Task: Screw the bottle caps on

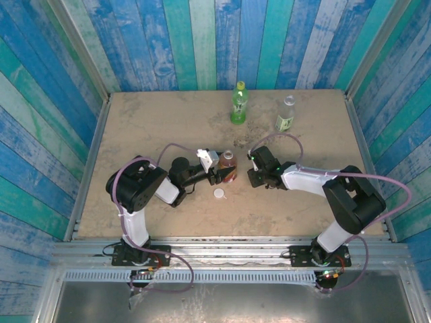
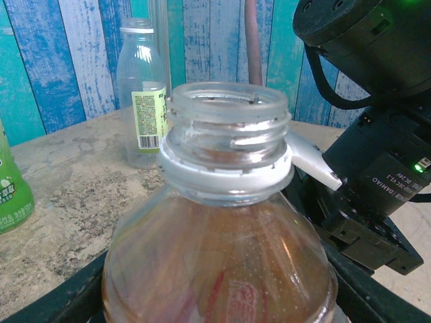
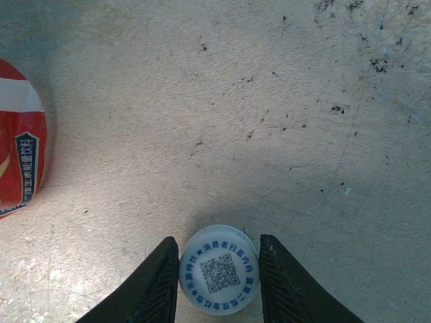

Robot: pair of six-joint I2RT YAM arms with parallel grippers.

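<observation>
An amber bottle with a red label (image 1: 227, 168) stands upright mid-table, its threaded neck (image 2: 227, 128) bare and uncapped. My left gripper (image 1: 219, 173) is shut on its body from the left. A white bottle cap printed with a blue code (image 3: 219, 269) lies flat on the table between the fingers of my right gripper (image 3: 219, 277), whose black pads touch it on both sides, just right of the amber bottle (image 3: 17, 161). Another white cap (image 1: 219, 194) lies loose in front of that bottle.
A green bottle (image 1: 239, 103) and a clear bottle with a green label (image 1: 286, 114) stand near the back edge. The right arm's black wrist (image 2: 377, 134) sits just right of the amber bottle's neck. Blue plank walls enclose the table on three sides.
</observation>
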